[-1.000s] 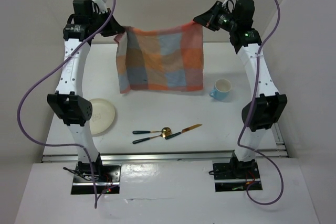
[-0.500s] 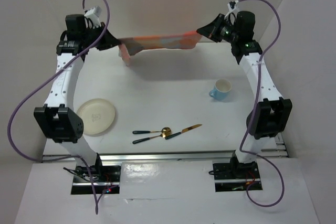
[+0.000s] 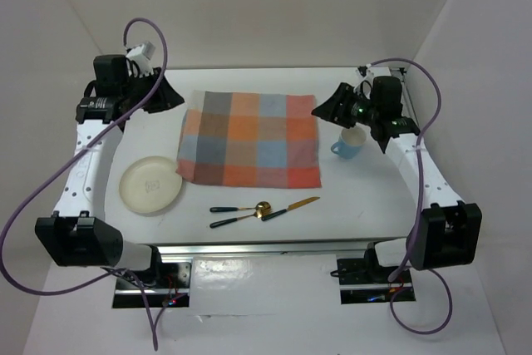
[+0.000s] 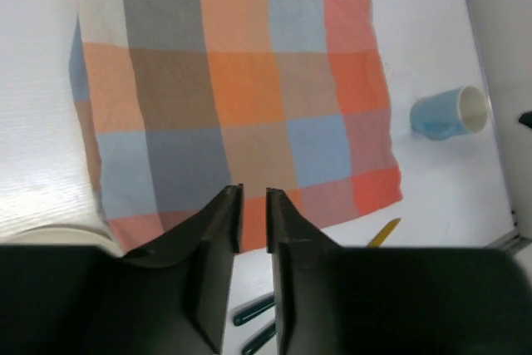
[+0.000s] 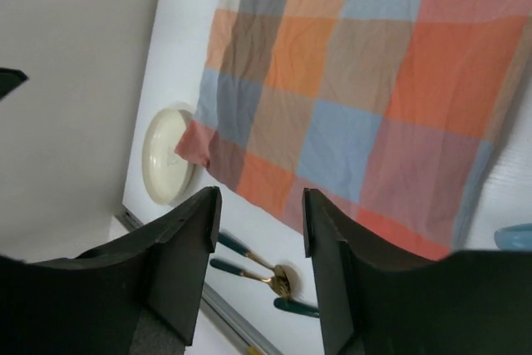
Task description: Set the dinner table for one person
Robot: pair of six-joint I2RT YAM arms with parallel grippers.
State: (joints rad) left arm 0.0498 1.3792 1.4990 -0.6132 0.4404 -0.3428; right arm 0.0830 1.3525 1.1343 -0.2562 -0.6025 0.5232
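fixed overhead view of the whole dinner table (image 3: pixel 366 197); both wrist views high over the shared checked cloth (image 3: pixel 249 139)

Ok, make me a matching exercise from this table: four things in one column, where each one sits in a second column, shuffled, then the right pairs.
Things:
1. checked cloth
2. plate
3. mug
4. knife

Places:
A. just right of the cloth
B. in front of the cloth's right half, toward the near edge
C. spread flat in the middle of the dinner table
D. off the cloth's near left corner

Pairs: 1-C, 2-D, 3-A, 4-B
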